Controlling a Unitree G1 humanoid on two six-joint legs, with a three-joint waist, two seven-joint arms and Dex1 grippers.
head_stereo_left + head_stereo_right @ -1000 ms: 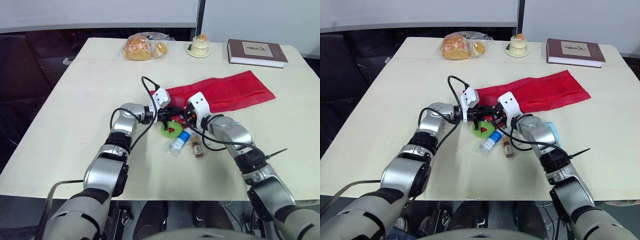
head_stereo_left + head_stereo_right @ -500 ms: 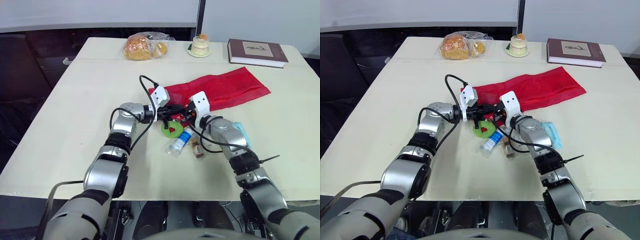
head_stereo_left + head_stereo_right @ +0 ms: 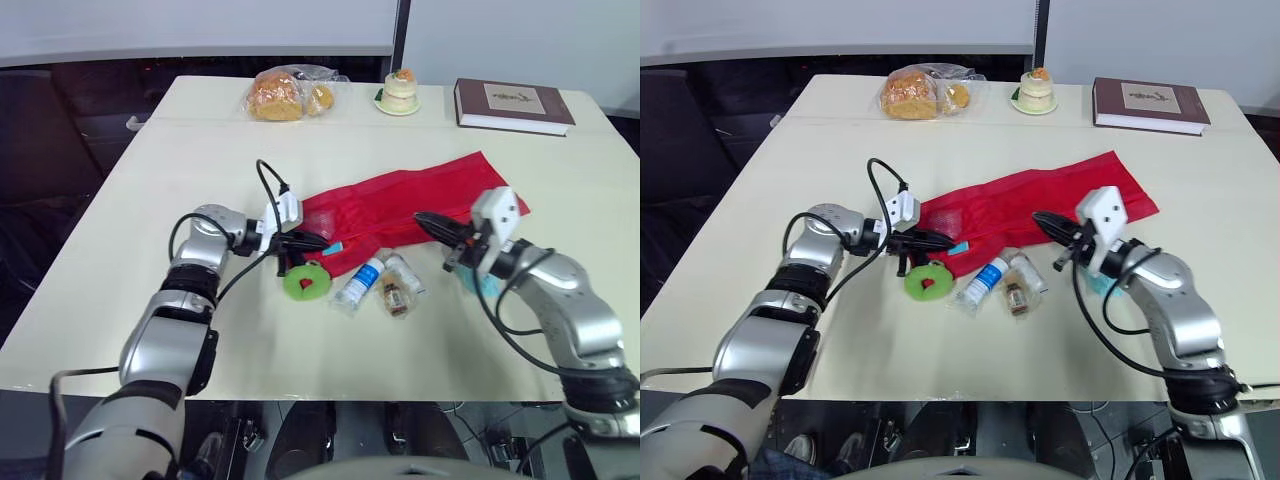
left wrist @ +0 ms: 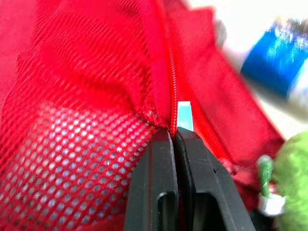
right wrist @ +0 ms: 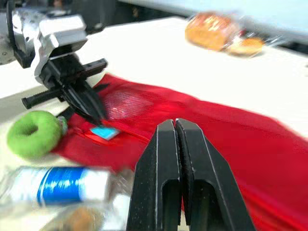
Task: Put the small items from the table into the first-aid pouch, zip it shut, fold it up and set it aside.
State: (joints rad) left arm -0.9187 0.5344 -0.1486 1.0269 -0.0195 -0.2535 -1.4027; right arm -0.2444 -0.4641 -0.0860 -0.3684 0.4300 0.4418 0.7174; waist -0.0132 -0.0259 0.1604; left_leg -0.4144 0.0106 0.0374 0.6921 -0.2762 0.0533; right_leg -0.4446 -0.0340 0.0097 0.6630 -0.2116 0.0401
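The red mesh pouch (image 3: 420, 195) lies slantwise across the table's middle. My left gripper (image 3: 308, 241) is shut on its near-left end, right at the zipper (image 4: 169, 96). A small blue tag (image 5: 104, 132) shows beside the fingertips. A green ring (image 3: 305, 283), a small blue-labelled bottle (image 3: 358, 285), a clear packet (image 3: 405, 271) and a small brown jar (image 3: 393, 298) lie just in front of the pouch. My right gripper (image 3: 422, 219) hovers over the pouch's near edge, shut with nothing in it. A pale blue item (image 3: 482, 285) is partly hidden under the right wrist.
At the table's far edge lie a bag of bread (image 3: 285, 95), a small cake on a plate (image 3: 400, 92) and a dark red book (image 3: 513, 105). Bare table (image 3: 150, 180) stretches on the left and along the front.
My left gripper has drawn the pouch's end to the left. The right gripper has come off the pouch and swung right. The green ring now lies further left.
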